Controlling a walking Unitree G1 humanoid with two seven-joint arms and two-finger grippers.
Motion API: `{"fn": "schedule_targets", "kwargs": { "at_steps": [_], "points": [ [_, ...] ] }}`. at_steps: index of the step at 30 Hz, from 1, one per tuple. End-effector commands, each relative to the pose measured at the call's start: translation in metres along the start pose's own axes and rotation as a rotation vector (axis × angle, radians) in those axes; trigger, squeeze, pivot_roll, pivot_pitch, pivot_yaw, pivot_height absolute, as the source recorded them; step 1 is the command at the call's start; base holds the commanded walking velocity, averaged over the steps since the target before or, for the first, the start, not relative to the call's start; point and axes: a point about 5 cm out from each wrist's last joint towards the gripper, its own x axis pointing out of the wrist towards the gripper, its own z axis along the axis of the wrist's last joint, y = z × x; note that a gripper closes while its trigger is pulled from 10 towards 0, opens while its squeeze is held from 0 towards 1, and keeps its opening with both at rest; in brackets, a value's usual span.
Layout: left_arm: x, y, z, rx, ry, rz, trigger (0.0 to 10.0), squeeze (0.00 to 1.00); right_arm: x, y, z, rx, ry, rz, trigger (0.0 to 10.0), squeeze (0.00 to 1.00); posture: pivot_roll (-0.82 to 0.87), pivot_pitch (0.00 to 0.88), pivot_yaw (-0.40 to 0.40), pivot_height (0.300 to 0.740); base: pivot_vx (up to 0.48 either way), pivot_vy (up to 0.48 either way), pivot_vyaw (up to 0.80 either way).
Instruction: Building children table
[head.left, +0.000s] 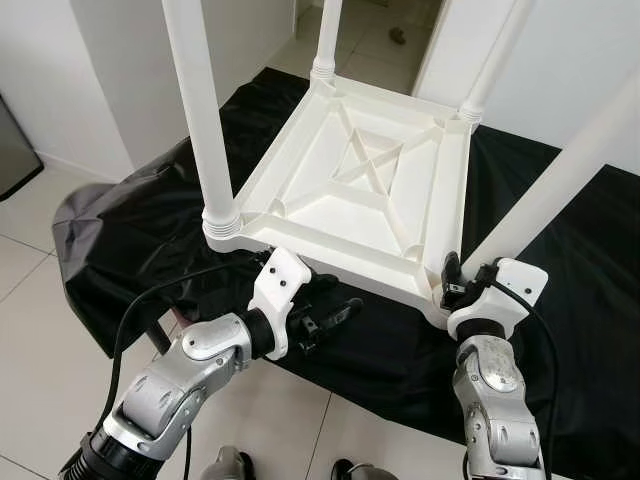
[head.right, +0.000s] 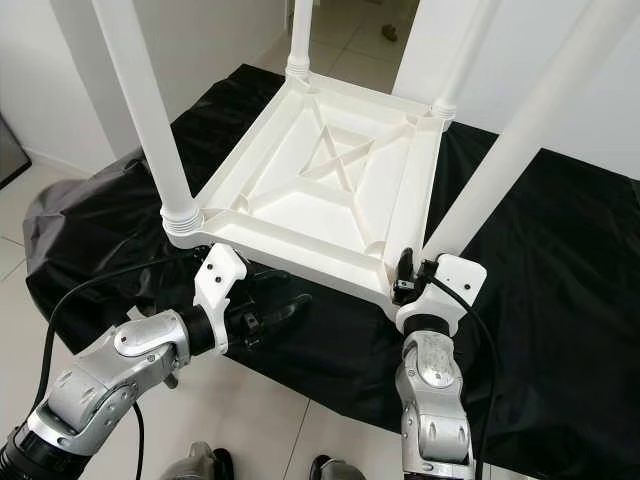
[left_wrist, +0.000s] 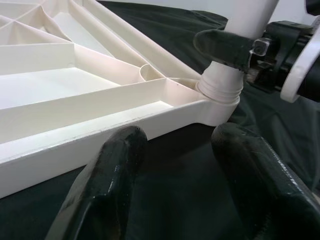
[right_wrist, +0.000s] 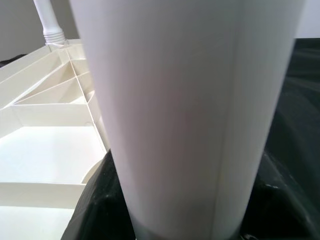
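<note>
A white plastic children's table (head.left: 360, 170) lies upside down on a black cloth, with its legs pointing up. My right gripper (head.left: 458, 278) is shut on the near-right leg (head.left: 560, 180) just above its threaded base; the right wrist view has that leg (right_wrist: 185, 110) close up between the fingers. One right finger (left_wrist: 225, 45) wraps the leg in the left wrist view. My left gripper (head.left: 335, 298) is open and low in front of the table's near edge, over the cloth, its fingers (left_wrist: 107, 185) holding nothing. The near-left leg (head.left: 200, 120) stands in its corner socket.
The black cloth (head.left: 560, 260) covers a low surface and hangs over its near edge. Pale floor tiles (head.left: 40, 320) lie to the left and in front. White walls and a doorway stand behind the table. My feet (head.left: 230, 465) stand by the cloth's edge.
</note>
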Motion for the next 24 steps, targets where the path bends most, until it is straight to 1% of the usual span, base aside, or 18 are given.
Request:
{"fn": "schedule_targets", "kwargs": {
  "at_steps": [1, 2, 3, 4, 5, 13, 15, 16, 17, 18, 19, 21, 22, 24],
  "points": [
    [0.000, -0.007, -0.001, -0.006, 0.007, -0.079, 10.0, 0.00, 0.001, -0.021, -0.015, -0.066, 0.080, -0.082, 0.0, 0.00, 0.01, 0.159, -0.059, 0.740, 0.000, 0.000, 0.00],
    [0.001, -0.006, -0.001, -0.005, 0.006, -0.079, 10.0, 0.00, 0.001, -0.021, -0.014, -0.067, 0.077, -0.084, 2.4, 0.00, 0.01, 0.158, -0.059, 0.740, 0.000, 0.000, 0.00],
    [0.001, -0.006, -0.001, -0.005, 0.006, -0.079, 10.0, 0.00, 0.001, -0.021, -0.014, -0.067, 0.077, -0.084, 2.4, 0.00, 0.01, 0.158, -0.059, 0.740, 0.000, 0.000, 0.00],
    [0.001, -0.006, 0.000, -0.004, 0.006, -0.079, 10.0, 0.00, 0.002, -0.020, -0.013, -0.070, 0.072, -0.087, 5.6, 0.00, 0.01, 0.158, -0.060, 0.740, 0.000, 0.000, 0.00],
    [0.001, -0.006, 0.000, -0.004, 0.005, -0.079, 10.0, 0.00, 0.002, -0.019, -0.013, -0.070, 0.072, -0.085, 10.0, 0.00, 0.01, 0.158, -0.060, 0.740, 0.000, 0.000, 0.00],
    [0.001, -0.007, -0.001, -0.006, 0.007, -0.080, 10.0, 0.00, 0.004, -0.018, -0.011, -0.077, 0.057, -0.080, 10.0, 0.00, 0.01, 0.156, -0.065, 0.740, 0.000, 0.000, 0.00],
    [0.000, -0.007, -0.001, -0.006, 0.006, -0.077, 10.0, 0.00, 0.005, -0.016, -0.007, -0.062, 0.035, -0.023, 10.0, 0.00, 0.01, 0.150, -0.065, 0.740, 0.000, 0.000, 0.00],
    [0.000, -0.007, -0.001, -0.006, 0.006, -0.077, 10.0, 0.00, 0.005, -0.016, -0.007, -0.062, 0.035, -0.023, 10.0, 0.00, 0.01, 0.150, -0.065, 0.740, 0.000, 0.000, 0.00],
    [0.001, -0.007, -0.001, -0.006, 0.006, -0.077, 10.0, 0.00, 0.006, -0.015, -0.006, -0.049, 0.027, 0.003, 10.0, 0.17, 0.01, 0.148, -0.066, 0.740, 0.000, 0.000, 0.00],
    [0.001, -0.007, -0.001, -0.006, 0.006, -0.077, 10.0, 0.00, 0.006, -0.015, -0.006, -0.049, 0.027, 0.003, 10.0, 0.17, 0.01, 0.148, -0.066, 0.740, 0.000, 0.000, 0.00],
    [0.001, -0.007, -0.001, -0.005, 0.006, -0.077, 10.0, 0.00, 0.007, -0.012, -0.005, -0.026, 0.022, 0.067, 10.0, 1.00, 0.01, 0.147, -0.065, 0.740, 0.000, 0.000, 0.00],
    [0.001, -0.007, -0.001, -0.003, 0.006, -0.077, 10.0, 0.00, 0.008, -0.008, -0.002, -0.004, 0.009, 0.158, 10.0, 1.00, 0.02, 0.144, -0.065, 0.740, 0.000, 0.000, 0.00],
    [0.001, -0.007, -0.001, -0.003, 0.006, -0.077, 10.0, 0.00, 0.008, -0.008, -0.002, -0.004, 0.009, 0.158, 10.0, 1.00, 0.02, 0.144, -0.065, 0.740, 0.000, 0.000, 0.00],
    [0.001, -0.006, 0.000, -0.001, 0.005, -0.076, 10.0, 0.00, 0.011, -0.007, 0.001, -0.009, -0.005, 0.230, 10.0, 1.00, 0.02, 0.141, -0.064, 0.740, 0.000, 0.000, 0.00]
  ]
}}
